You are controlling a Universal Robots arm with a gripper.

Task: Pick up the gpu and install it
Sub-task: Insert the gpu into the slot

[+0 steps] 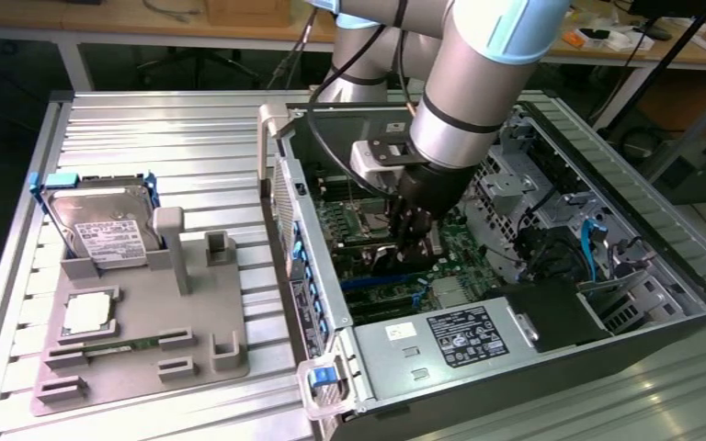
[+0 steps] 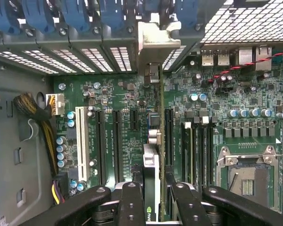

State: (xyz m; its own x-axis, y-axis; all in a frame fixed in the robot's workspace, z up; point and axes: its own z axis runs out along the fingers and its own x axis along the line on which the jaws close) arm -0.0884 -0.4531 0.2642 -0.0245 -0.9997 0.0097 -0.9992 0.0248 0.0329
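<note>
The gpu (image 2: 151, 188) is seen edge-on in the wrist view, a thin card with a green board and a dark shroud. It stands upright over the motherboard (image 2: 122, 94). Its silver end bracket (image 2: 153, 42) reaches the rear slot openings of the case. My gripper (image 2: 151, 207) is shut on the card, with one black finger (image 2: 131, 202) on each side of it. In the exterior view my gripper (image 1: 408, 241) is lowered inside the open computer case (image 1: 647, 230), with the gpu (image 1: 392, 260) just under it at the expansion slots.
Black and white expansion slots (image 2: 81, 146) and the CPU socket (image 2: 250, 174) flank the card. Blue slot clips (image 2: 66, 14) line the case's rear wall. The power supply (image 1: 451, 340) sits at the case's near end. Outside, a grey fixture (image 1: 144, 340) holds a hard drive (image 1: 108, 234).
</note>
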